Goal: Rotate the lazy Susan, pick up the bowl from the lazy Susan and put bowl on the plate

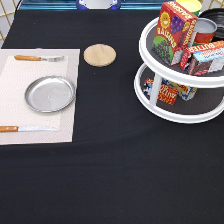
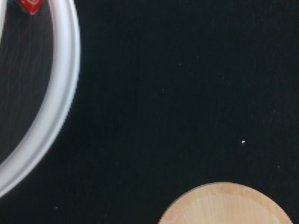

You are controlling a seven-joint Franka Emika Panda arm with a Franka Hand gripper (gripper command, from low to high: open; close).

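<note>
The lazy Susan (image 1: 176, 116) stands at the exterior view's right, two white tiers with dark shelves, crowded with food boxes and a can. A slice of the black bowl (image 1: 218, 16) shows on the upper tier at the far right edge, mostly hidden behind the can. The shiny metal plate (image 1: 50, 93) lies empty on a pale placemat at the exterior view's left. The gripper does not appear in the exterior view. The wrist view looks down on the black cloth between the lazy Susan's white rim (image 2: 60, 100) and the tan wooden disc (image 2: 225, 205).
A tan wooden disc (image 1: 99, 54) lies on the black cloth between the placemat (image 1: 15, 75) and the turntable. A fork (image 1: 39, 58) and a knife (image 1: 25, 129) with orange handles flank the plate. A red raisin box (image 1: 173, 31) and a can (image 1: 204, 30) stand on the upper tier.
</note>
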